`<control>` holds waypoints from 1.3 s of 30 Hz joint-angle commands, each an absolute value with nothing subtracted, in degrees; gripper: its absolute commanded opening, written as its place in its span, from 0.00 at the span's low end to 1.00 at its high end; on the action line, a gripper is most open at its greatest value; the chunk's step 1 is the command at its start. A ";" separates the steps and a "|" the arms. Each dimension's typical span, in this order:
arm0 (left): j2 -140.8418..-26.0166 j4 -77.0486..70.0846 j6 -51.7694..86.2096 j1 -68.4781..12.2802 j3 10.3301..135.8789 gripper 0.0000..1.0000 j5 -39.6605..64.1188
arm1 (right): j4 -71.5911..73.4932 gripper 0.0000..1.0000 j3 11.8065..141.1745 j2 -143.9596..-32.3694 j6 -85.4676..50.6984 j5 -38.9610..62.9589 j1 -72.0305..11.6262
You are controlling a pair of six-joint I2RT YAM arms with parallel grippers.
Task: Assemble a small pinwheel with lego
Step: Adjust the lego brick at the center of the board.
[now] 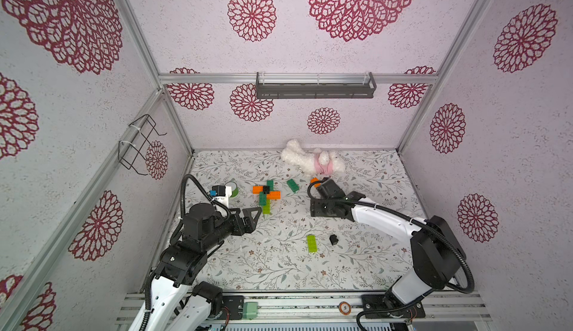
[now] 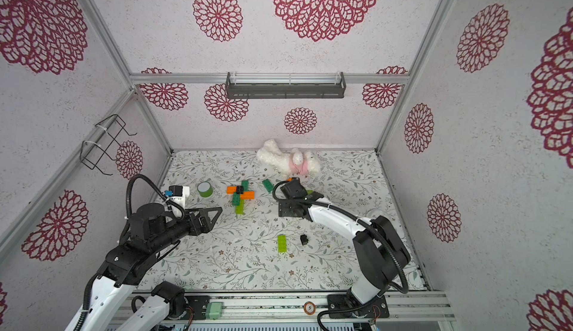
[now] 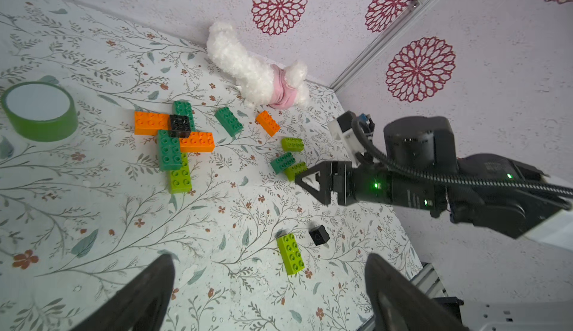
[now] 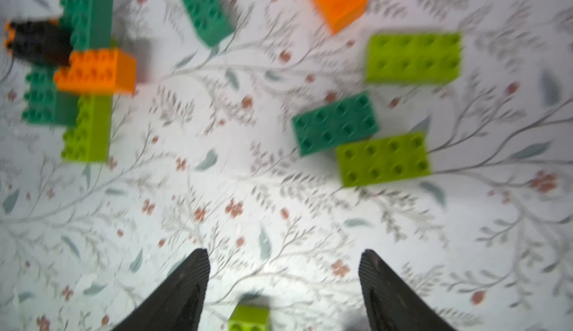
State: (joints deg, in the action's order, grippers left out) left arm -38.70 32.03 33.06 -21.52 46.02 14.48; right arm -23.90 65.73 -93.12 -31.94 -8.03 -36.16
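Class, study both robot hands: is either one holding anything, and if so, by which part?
Nothing is held: the left hand and the right hand both stand open and empty.

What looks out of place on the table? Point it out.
Two things have no part in the lego build: a white plush toy lying on its side by the back wall, and a green tape roll near the half-built pinwheel. The loose black brick looks tipped, not flat.
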 commanded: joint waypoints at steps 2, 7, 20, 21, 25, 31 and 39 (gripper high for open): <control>-41.90 25.67 30.21 -29.70 46.01 0.97 11.80 | -25.35 0.74 69.90 -98.82 -23.61 -5.72 -29.52; -49.18 24.11 24.50 -40.41 49.78 0.97 3.06 | -25.36 0.38 75.24 -107.47 -21.68 -5.16 -25.06; -53.78 24.96 19.65 -42.36 51.55 0.97 3.16 | -26.28 0.13 79.45 -114.61 -20.75 -4.67 -23.07; -53.17 25.07 19.45 -42.30 51.26 0.97 2.63 | -26.07 0.13 78.62 -114.37 -20.86 -4.18 -23.03; -51.54 25.01 19.27 -42.34 50.53 0.97 1.57 | -25.44 0.13 75.32 -112.66 -20.96 -3.28 -23.05; -52.14 24.87 19.31 -42.35 50.19 0.97 1.16 | -24.19 0.13 69.54 -107.76 -22.07 -1.40 -23.23; -52.31 25.31 19.11 -42.26 50.37 0.97 0.89 | -21.36 0.18 60.47 -100.37 -26.20 3.31 -25.57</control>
